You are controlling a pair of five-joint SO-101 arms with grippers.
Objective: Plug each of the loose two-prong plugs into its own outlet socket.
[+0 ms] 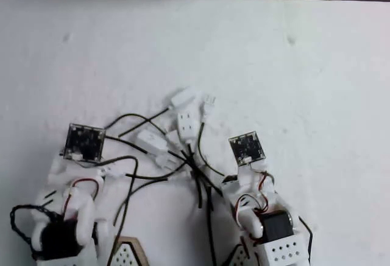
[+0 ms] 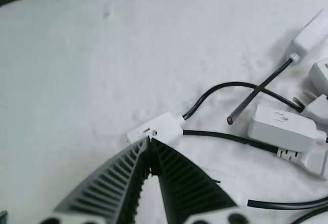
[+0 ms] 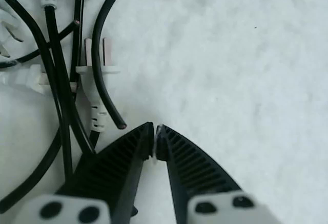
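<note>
Jaws of the left gripper (image 2: pixel 150 149) and right gripper (image 3: pixel 155 141) are pressed together, empty; a white socket block lies just beside the left one, probably light and slick on a stiff cord (image 2: pixel 215 87); best pinched across its body.

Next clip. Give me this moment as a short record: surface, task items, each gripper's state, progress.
surface: white table
clutter: black cords tangled in the middle, between the two arms
left gripper: jaws shut, tips right at a small white socket block; contact cannot be told
nearby: socket block lying farther along the cords
right gripper: jaws shut, empty, beside a two-prong plug lying flat
progress: that plug lies loose, not in a socket
</note>
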